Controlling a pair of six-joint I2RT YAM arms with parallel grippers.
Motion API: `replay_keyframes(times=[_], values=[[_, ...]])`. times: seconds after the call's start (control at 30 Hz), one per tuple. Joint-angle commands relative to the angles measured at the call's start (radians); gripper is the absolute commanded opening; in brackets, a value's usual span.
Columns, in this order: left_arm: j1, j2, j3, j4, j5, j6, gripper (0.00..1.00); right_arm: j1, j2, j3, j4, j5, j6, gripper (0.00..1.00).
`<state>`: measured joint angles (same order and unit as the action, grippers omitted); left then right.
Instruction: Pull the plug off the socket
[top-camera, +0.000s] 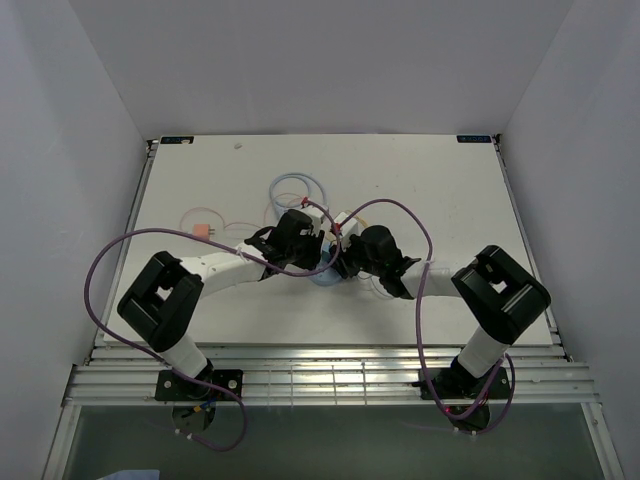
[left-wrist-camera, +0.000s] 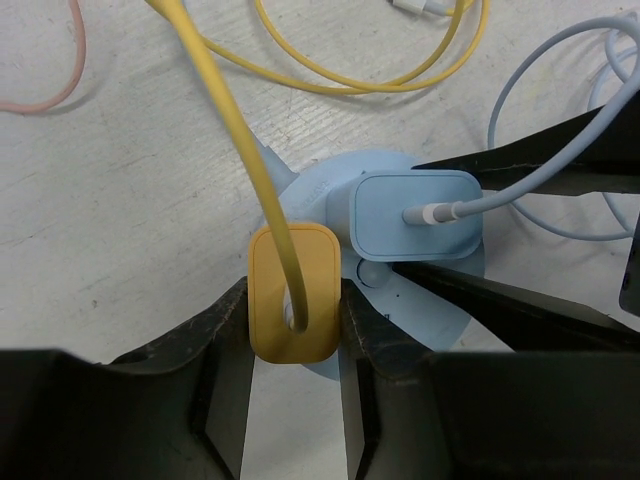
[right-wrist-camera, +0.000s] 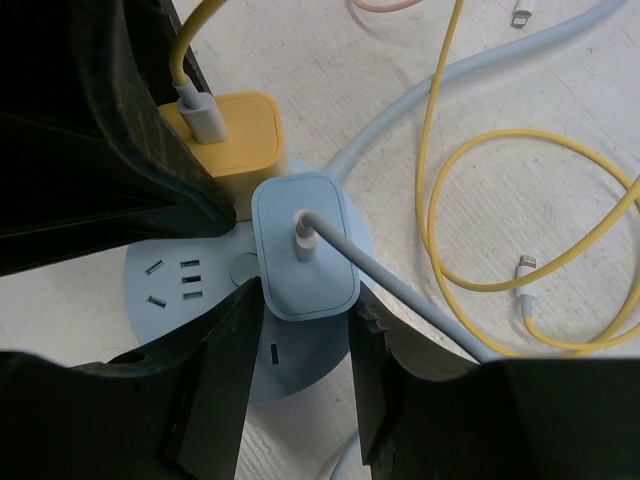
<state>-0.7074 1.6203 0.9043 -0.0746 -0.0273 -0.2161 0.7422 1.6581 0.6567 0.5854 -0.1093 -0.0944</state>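
Two-handedly pinching: yellow plug at socket rim in left end effector, blue plug nearer socket centre in right end effector; judging both rigid, slick, light, gripping flat sides.

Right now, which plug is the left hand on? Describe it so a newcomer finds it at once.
At the middle of the white table lies a round light-blue socket with two plugs in it. The left hand pinches the yellow plug, with a yellow cord; its neighbour is a pale-blue plug.
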Motion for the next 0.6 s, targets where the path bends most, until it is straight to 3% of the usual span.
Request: replay_keyframes(times=[0.0,0.13,0.57], values=[[-0.024,0.009,0.038,-0.01,-0.029,0.02,0.04,0.011,0.034,-0.003,0.019,-0.029,-0.013,0.45],[-0.037,0.023,0.035,-0.016,-0.045,0.035,0.0,0.011,0.037,-0.008,0.082,-0.032,-0.004,0.4],[-0.073,0.053,0.015,-0.01,-0.094,0.055,0.0,0.008,0.058,-0.038,0.292,-0.069,0.038,0.39]])
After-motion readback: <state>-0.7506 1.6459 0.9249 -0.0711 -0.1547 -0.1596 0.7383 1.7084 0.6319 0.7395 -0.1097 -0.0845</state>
